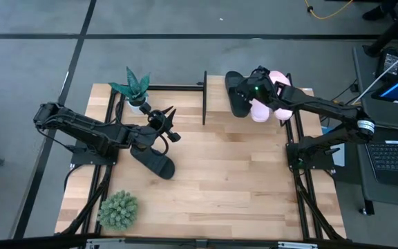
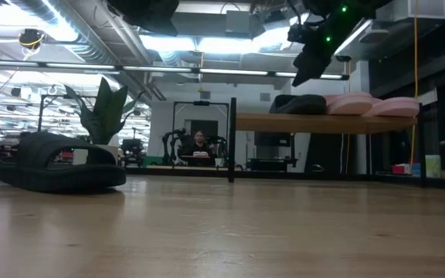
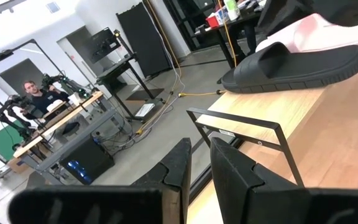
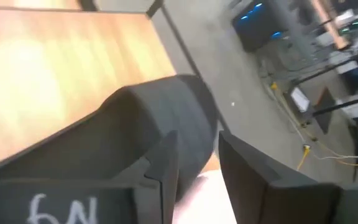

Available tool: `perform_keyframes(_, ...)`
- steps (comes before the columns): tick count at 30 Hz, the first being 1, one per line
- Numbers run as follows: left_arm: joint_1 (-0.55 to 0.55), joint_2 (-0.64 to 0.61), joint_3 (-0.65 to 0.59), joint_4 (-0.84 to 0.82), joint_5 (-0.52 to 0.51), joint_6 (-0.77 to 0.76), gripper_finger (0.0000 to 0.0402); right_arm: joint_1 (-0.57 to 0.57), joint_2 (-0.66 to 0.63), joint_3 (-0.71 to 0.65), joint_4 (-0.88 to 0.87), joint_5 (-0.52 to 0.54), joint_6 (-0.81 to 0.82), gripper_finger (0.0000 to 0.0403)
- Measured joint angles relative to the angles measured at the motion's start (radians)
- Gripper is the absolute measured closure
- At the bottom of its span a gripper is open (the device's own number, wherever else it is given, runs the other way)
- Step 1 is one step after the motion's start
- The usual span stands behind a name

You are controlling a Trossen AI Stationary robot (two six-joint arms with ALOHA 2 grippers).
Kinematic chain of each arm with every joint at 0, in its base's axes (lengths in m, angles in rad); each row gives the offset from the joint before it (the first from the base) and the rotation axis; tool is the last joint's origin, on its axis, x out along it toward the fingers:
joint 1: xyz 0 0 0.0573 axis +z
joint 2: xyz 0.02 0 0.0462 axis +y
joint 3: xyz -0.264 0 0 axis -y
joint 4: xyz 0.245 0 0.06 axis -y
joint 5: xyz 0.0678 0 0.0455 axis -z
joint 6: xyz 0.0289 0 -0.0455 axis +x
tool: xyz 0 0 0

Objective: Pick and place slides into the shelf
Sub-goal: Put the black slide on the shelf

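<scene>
The right end effector [image 1: 260,81] hovers above the shelf [image 2: 323,122], its fingers seemingly slightly apart and empty, over a black slide [image 1: 235,93] lying beside two pink slides [image 1: 275,97]. The left end effector [image 1: 168,123], fingers narrowly apart, hangs above the other black slide [image 1: 154,161] on the table [image 1: 240,187].

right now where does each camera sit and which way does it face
High: above the table, looking straight down; both arms show, left gripper over the table, right gripper at the shelf.
Low: at tabletop height, looking level across to the room; right gripper hangs above the shelf.
Left wrist: past its own fingers toward the shelf's black slide.
Right wrist: past its own fingers down at a black slide.
Shared: high and low both show the other black slide on the table.
</scene>
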Motion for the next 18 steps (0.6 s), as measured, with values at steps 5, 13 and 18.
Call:
perform_keyframes(5, 0.0, 0.0, 0.0, -0.014, 0.0, 0.0, 0.0349, 0.011, 0.0, 0.036, -0.083, -0.029, 0.022, 0.0288)
perform_keyframes(13, 0.0, 0.0, 0.0, -0.029, 0.001, 0.001, 0.0349, 0.067, 0.0, 0.097, -0.089, -0.028, 0.019, 0.0342)
perform_keyframes(18, 0.0, 0.0, 0.0, -0.077, 0.049, 0.0, 0.0349, 0.089, 0.0, 0.117, -0.09, -0.025, 0.019, 0.0394)
